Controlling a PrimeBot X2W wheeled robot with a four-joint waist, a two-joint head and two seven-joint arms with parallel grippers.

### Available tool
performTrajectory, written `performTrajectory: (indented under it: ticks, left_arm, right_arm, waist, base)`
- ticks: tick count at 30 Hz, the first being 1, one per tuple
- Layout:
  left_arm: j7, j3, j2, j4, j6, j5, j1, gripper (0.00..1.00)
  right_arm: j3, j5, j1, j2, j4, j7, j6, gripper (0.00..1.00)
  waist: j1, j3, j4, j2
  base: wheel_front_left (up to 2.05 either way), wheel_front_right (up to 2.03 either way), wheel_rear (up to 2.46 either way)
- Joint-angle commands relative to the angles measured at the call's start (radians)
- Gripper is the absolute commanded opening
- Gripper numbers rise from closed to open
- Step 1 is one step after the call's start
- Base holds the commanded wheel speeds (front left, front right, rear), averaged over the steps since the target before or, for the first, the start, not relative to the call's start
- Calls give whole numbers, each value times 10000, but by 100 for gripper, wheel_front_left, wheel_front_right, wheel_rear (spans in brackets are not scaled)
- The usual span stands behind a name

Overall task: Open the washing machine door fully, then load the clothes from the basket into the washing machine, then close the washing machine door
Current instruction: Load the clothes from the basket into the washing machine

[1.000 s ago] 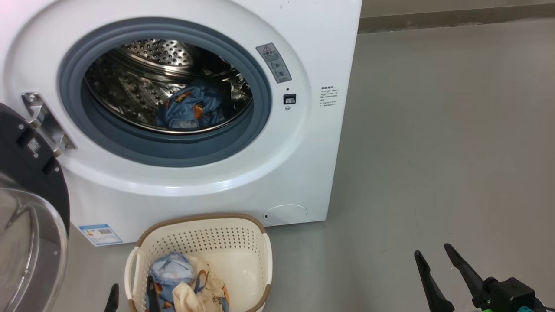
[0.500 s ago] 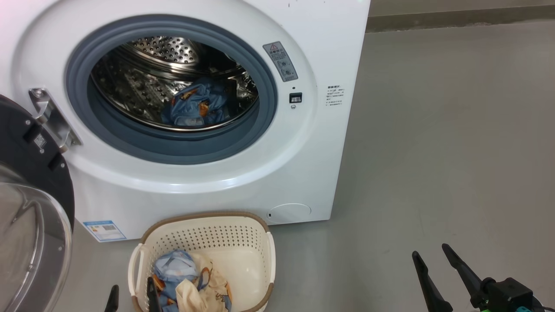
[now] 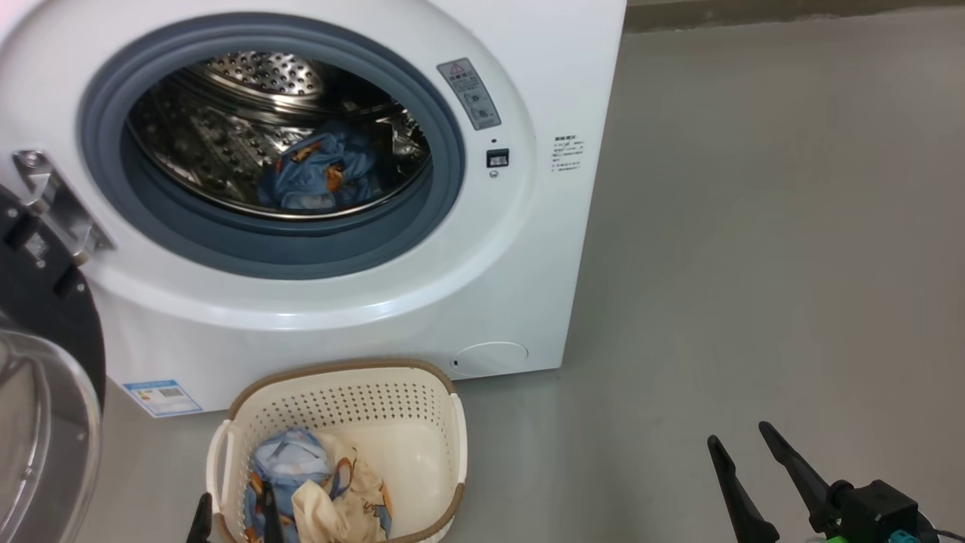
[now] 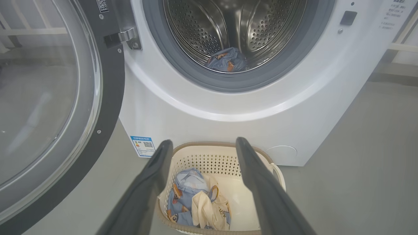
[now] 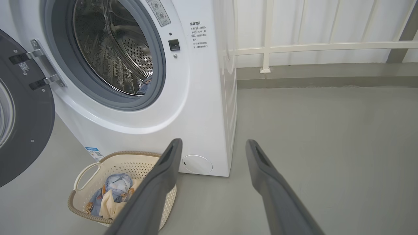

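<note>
The washing machine (image 3: 490,302) stands with its door (image 3: 45,362) swung wide to the left, so the steel drum is open to view. One blue garment with bear prints (image 3: 317,177) lies in the drum. The basket (image 3: 422,422) sits on the floor in front, holding clothes (image 3: 301,483) of blue print and cream cloth. My left gripper (image 3: 234,501) is open well above the basket and back from it. The left wrist view looks between its fingers (image 4: 204,142) down at the clothes (image 4: 192,195). My right gripper (image 3: 739,435) is open and empty over bare floor to the right.
Grey floor spreads out to the right of the machine. A white railing (image 5: 267,49) and a low kerb run behind it. The open door's black rim (image 4: 107,98) stands close to the left of the basket. A round cover (image 3: 490,358) sits low on the machine's front.
The whole head view has shifted a little, so the camera moved. Both grippers stay open where they were, and the clothes lie as before.
</note>
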Motion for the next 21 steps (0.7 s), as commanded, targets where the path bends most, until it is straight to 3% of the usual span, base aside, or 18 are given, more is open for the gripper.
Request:
performTrajectory:
  ticks: [1, 12, 21]
  left_arm:
    - [-65, 293, 99, -63, 51, 206, -505, 100]
    - [-57, 152, 144, 1591, -122, 29, -1562, 100]
    - [973, 410, 610, 3004, -30, -133, -2996, 100]
  right_arm:
    - [237, 77, -340, -136, -228, -74, 16, 100]
    - [230, 269, -810, -49, -284, -74, 16, 100]
    - [281, 502, -1397, 35, -279, -74, 16, 100]
  waist:
    - [0, 155, -189, -1]
    - [0, 1188, -815, -1]
    - [0, 2191, -1343, -1]
  base:
    - [0, 0, 0]
    - [0, 0, 0]
    - [0, 0, 0]
